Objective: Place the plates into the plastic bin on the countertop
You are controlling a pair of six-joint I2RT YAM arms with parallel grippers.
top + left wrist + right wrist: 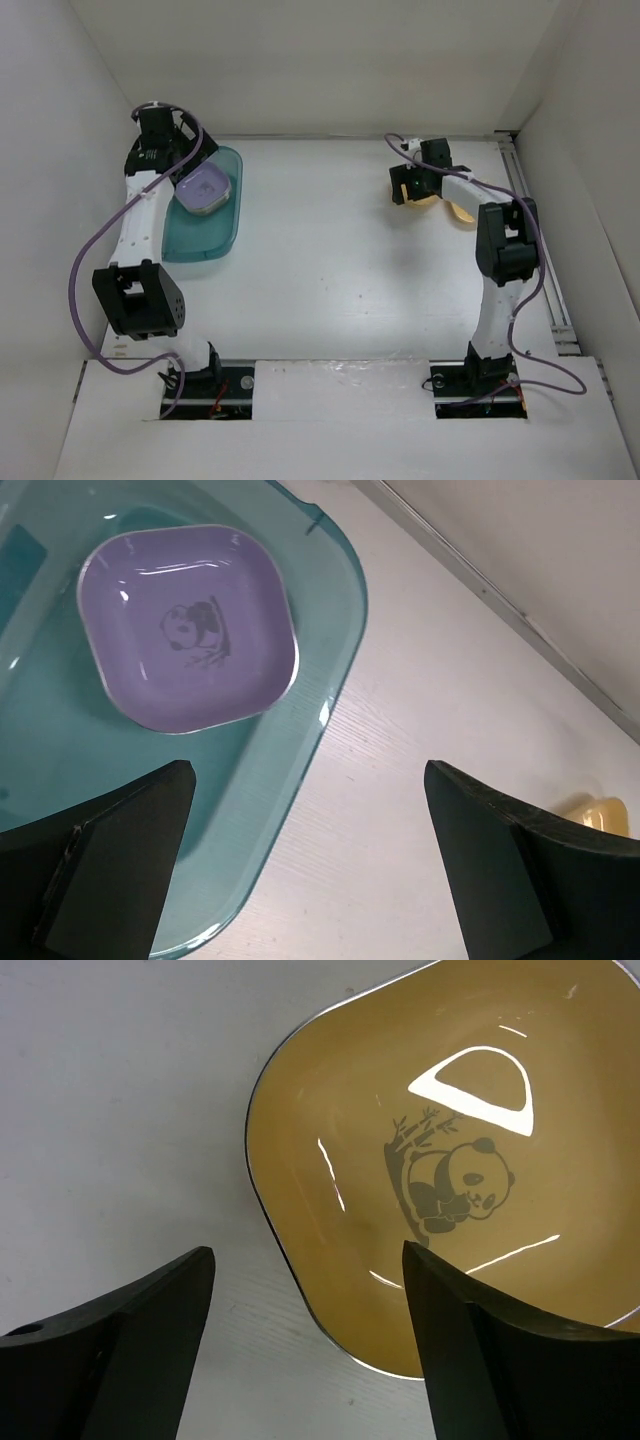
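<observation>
Purple plate (pixel 205 188) lies in the bin (pixel 205 240), in its far half; left tool (pixel 308 780), released and wide, hovers over the bin's right wall; ochre plate (pixel 450 1160) sits on the table (pixel 350 260), well right of the bin; right tool (pixel 307 1252), unclenched, straddles its rim.

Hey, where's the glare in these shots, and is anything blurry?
Right wrist: bright reflections streak the mustard plate, though its panda print is sharp. Left wrist: small glints on the purple plate and the plastic bin rim. Top view: even light on the countertop.
</observation>
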